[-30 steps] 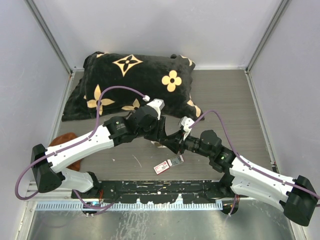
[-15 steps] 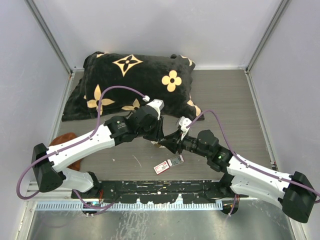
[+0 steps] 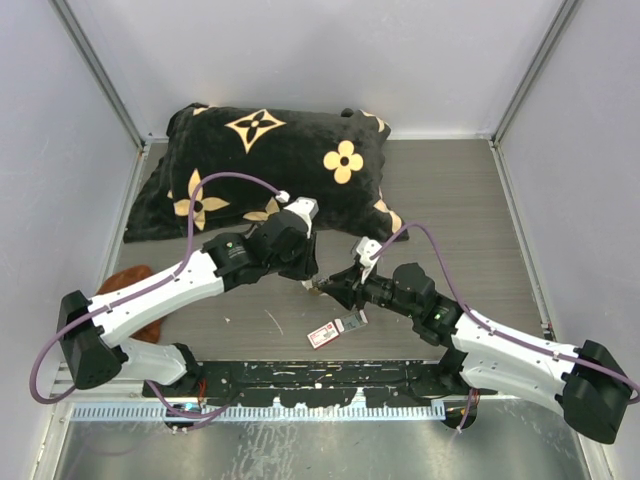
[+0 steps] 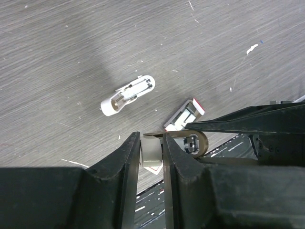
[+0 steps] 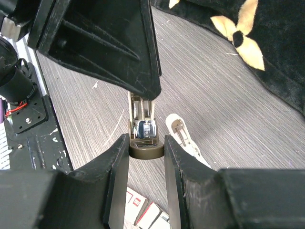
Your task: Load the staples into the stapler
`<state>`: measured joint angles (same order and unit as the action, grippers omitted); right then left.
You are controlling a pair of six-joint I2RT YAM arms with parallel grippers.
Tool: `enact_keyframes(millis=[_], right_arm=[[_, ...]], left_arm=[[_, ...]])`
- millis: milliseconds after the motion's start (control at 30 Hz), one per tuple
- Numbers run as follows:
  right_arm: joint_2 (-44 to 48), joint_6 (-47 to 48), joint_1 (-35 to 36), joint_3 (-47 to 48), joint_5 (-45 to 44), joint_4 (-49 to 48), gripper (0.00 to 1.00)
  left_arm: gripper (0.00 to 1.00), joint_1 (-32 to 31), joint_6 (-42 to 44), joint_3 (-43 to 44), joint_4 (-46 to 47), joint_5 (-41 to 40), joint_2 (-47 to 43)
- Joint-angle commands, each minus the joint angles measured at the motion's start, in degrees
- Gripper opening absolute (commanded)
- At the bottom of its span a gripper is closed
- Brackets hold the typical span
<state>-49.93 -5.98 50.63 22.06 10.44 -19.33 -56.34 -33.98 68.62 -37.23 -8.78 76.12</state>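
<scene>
My right gripper point(image 5: 146, 157) is shut on the rounded end of an olive-brown stapler point(image 5: 143, 143), held above the table with its magazine open and its spring showing. My left gripper point(image 4: 151, 150) is shut on a small silvery-grey block point(image 4: 152, 151), apparently a staple strip, at the stapler's point(image 4: 193, 142) other end. In the top view the two grippers point(image 3: 311, 278) point(image 3: 336, 290) meet at mid-table over the stapler point(image 3: 322, 287). The red-and-white staples box point(image 3: 338, 328) lies below them with its grey tray slid out point(image 4: 183, 114).
A white stapler-shaped piece point(image 4: 127, 95) lies on the table under the grippers, also in the right wrist view point(image 5: 183, 138). A black pillow with tan flowers point(image 3: 270, 160) fills the back left. A reddish-brown object point(image 3: 125, 285) lies at the left under my left arm.
Both grippers have barely moved, staying together at the stapler. The box has not moved.
</scene>
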Motion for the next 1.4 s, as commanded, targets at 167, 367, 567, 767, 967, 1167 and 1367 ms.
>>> enact_keyframes(millis=[167, 367, 567, 767, 967, 1167, 1367], right_arm=[[-2.2, -7.0, -0.5, 0.3, -2.1, -9.2, 0.18], [-6.2, -3.9, -0.5, 0.9, -3.2, -9.8, 0.12], [-4.7, -0.9, -0.5, -2.6, -5.1, -12.4, 0.12], [-5.7, -2.8, -0.5, -4.8, -4.6, -16.2, 0.17], [-7.1, -10.2, -0.5, -5.0, -4.6, -19.5, 0.37], [-6.3, -18.4, -0.5, -4.1, -5.7, -20.3, 0.55], [-6.6, -20.1, -0.5, -5.2, -7.6, -20.8, 0.55]], left_arm=[[0.00, 0.8, 5.0, -0.6, 1.2, -2.8, -2.4], [0.00, 3.8, 5.2, -1.9, 2.7, -5.6, -7.0], [0.00, 13.2, 1.7, -6.3, 5.7, 5.1, -13.4], [0.00, 18.8, -1.1, -10.4, 7.6, 11.4, -16.8], [0.00, 20.7, -2.8, -14.6, 9.9, 10.0, -19.0], [0.00, 22.3, -7.1, -19.6, 15.4, 9.2, -21.5], [0.06, 23.3, -7.8, -21.6, 17.6, 12.1, -22.0]])
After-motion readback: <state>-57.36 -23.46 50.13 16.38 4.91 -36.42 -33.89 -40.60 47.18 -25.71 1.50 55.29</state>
